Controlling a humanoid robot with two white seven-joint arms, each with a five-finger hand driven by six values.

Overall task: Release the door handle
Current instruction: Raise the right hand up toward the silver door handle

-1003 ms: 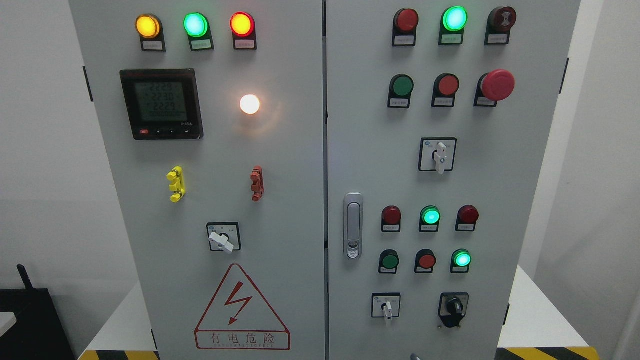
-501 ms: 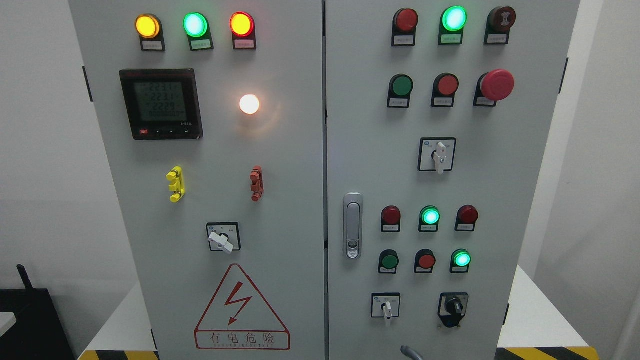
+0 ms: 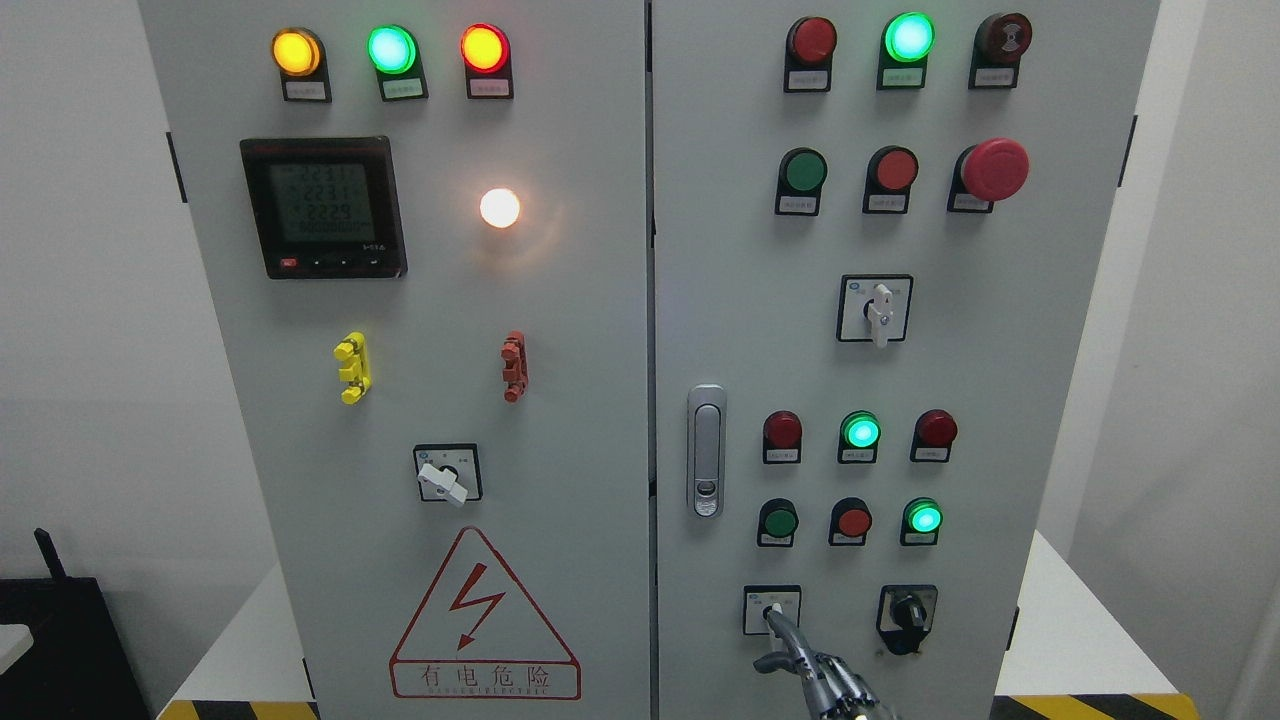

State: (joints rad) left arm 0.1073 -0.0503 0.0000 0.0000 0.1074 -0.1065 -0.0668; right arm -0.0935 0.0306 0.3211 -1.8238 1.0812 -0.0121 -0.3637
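Note:
The silver door handle (image 3: 706,450) sits upright in its recess at the left edge of the grey cabinet's right door (image 3: 1000,400), and nothing touches it. My right hand (image 3: 785,648) comes up from the bottom edge, below and to the right of the handle. Its index finger points out, the others curl in, and it holds nothing. The long fingertip (image 3: 776,622) lies over the white knob of the lower rotary switch (image 3: 772,608). Both doors look closed. The left hand is out of sight.
The right door carries red and green buttons, a red mushroom stop button (image 3: 994,170), and further rotary switches (image 3: 876,308). The left door (image 3: 560,300) holds a meter (image 3: 323,207), lamps and a warning triangle (image 3: 484,620). A white platform with hazard striping (image 3: 1090,705) flanks the cabinet.
My right hand has risen from the bottom edge, from a barely visible fingertip to one pointing finger reaching the lower rotary switch. The handle and doors have not moved.

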